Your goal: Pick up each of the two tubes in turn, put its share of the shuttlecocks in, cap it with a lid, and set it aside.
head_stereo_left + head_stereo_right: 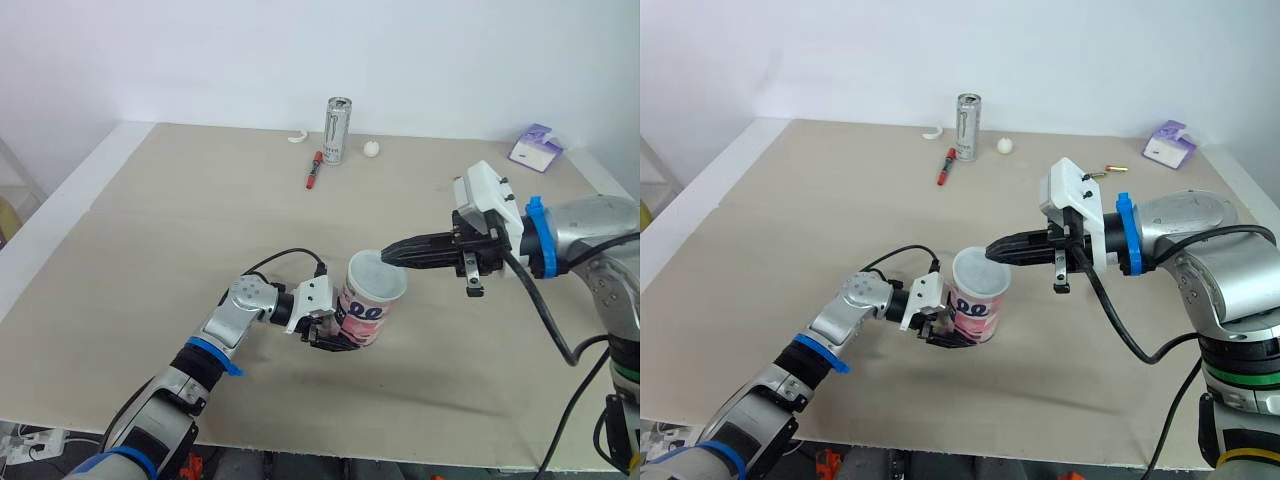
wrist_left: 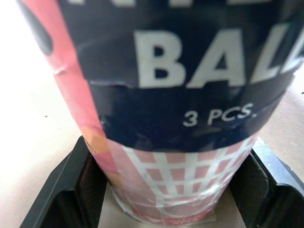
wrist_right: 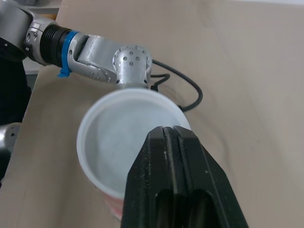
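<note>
A pink and white tube (image 1: 363, 318) with dark lettering (image 2: 166, 95) stands tilted on the table, near the front centre. My left gripper (image 1: 335, 337) is part open around its lower part, with a black finger (image 2: 61, 190) on each side. A white translucent lid (image 1: 376, 272) sits on the tube's mouth (image 3: 118, 137). My right gripper (image 1: 392, 257) is shut, its fingers (image 3: 166, 142) pressed together. Their tips lie at the lid's right rim, just over it.
At the back of the beige table (image 1: 180, 230) stand a silver drink can (image 1: 338, 130), a red marker (image 1: 314, 168), a small white ball (image 1: 372, 148) and a white curved scrap (image 1: 297, 137). A purple packet (image 1: 535, 148) lies at the back right.
</note>
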